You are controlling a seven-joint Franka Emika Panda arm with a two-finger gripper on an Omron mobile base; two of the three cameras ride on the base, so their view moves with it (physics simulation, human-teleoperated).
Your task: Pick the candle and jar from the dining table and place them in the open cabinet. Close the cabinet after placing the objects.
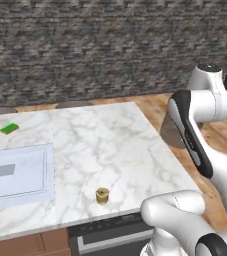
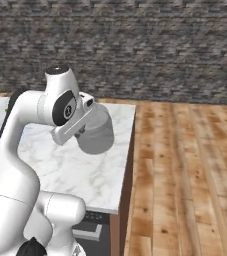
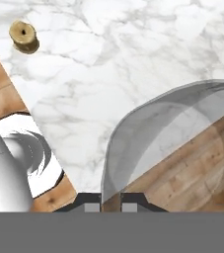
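My gripper (image 3: 111, 201) is shut on the grey jar (image 2: 95, 131), which hangs off the white marble dining table (image 1: 110, 135), over its right edge. In the hand view the jar (image 3: 172, 143) bulges up from between the dark fingertips (image 3: 91, 202), over both marble and wood floor. In the left base view my forearm hides most of the jar (image 1: 167, 133). The small yellow-gold candle (image 1: 102, 195) stands near the table's front edge, apart from the gripper, and sits at the top left of the hand view (image 3: 24, 35). The cabinet is out of view.
A flat green sponge (image 1: 9, 128) lies at the table's far left, beyond the pale inset sink (image 1: 16, 175). Wood floor (image 2: 185, 175) stretches to the right of the table. A rough stone wall (image 1: 85, 45) closes the back. A dark appliance front (image 1: 110, 239) sits under the table's near edge.
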